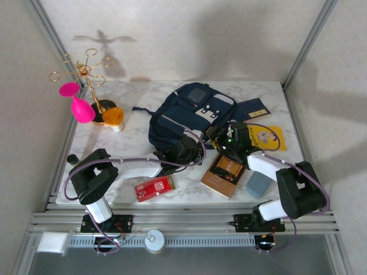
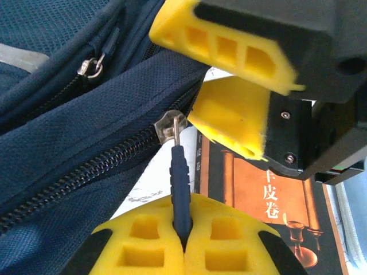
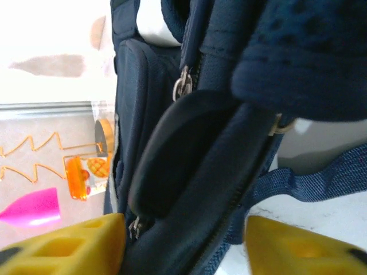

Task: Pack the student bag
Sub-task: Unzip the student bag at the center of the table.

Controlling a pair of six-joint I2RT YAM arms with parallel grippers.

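- Item: student bag [image 1: 189, 114], one. It lay at the middle of the marble table [image 1: 132, 143], pale front patches up, just beyond both grippers.
- Left gripper [image 2: 183, 235]: clenched on the blue zip pull [image 2: 179, 183], which ran straight up out of the pads to the metal slider [image 2: 171, 123].
- Right gripper [image 3: 183, 240]: jaws apart, astride a fold of the bag's near edge. A sliver of table showed between the fabric and one finger, so I judged it not clamped.
- Governing relation: the zipped coil [image 2: 74, 177] ran from the slider away to the lower left of the left wrist view. That line was the zip's long axis, and the pull stood across it. I judged the slider would have to be drawn along the coil, not straight back toward the pads.
- Nearer arm: the left, already on the pull; the right sat just beside it on the bag's edge.
- Zip sliders counted in the left wrist view: two, the held one and a second [image 2: 92, 67] on the pocket above.
- Loose goods on the table near the bag: one brown book [image 1: 226, 172], one red box [image 1: 155, 188], one yellow booklet [image 1: 268, 136], one dark booklet [image 1: 254, 107], one grey-blue block [image 1: 258, 184].
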